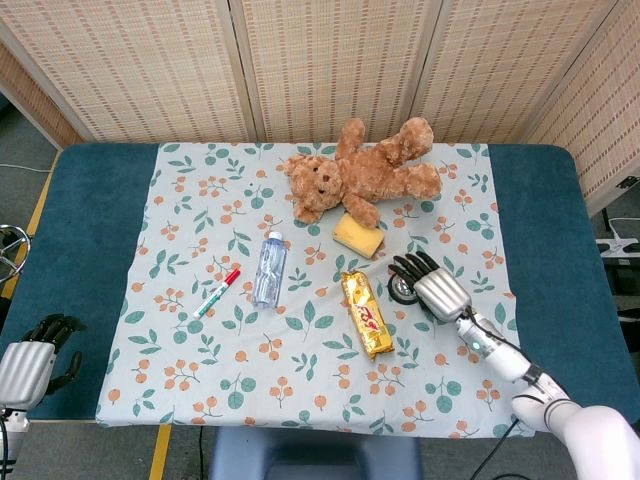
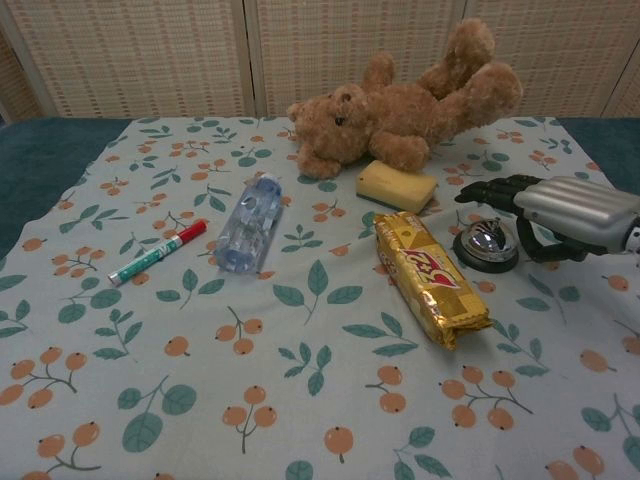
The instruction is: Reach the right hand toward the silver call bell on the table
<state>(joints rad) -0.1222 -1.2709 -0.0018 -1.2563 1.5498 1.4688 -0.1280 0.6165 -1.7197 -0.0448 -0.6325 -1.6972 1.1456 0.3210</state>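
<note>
The silver call bell stands on the floral cloth, right of the gold snack pack. My right hand hovers just above and to the right of the bell. Its dark fingers are spread and reach over the bell's far side without holding anything. In the head view, the right hand covers only part of the bell, and much of it still shows. My left hand rests off the cloth at the table's near left corner, fingers curled in and holding nothing.
A teddy bear lies at the back, with a yellow sponge in front of it. A water bottle and a red-capped marker lie left of centre. The blue table shows around the cloth.
</note>
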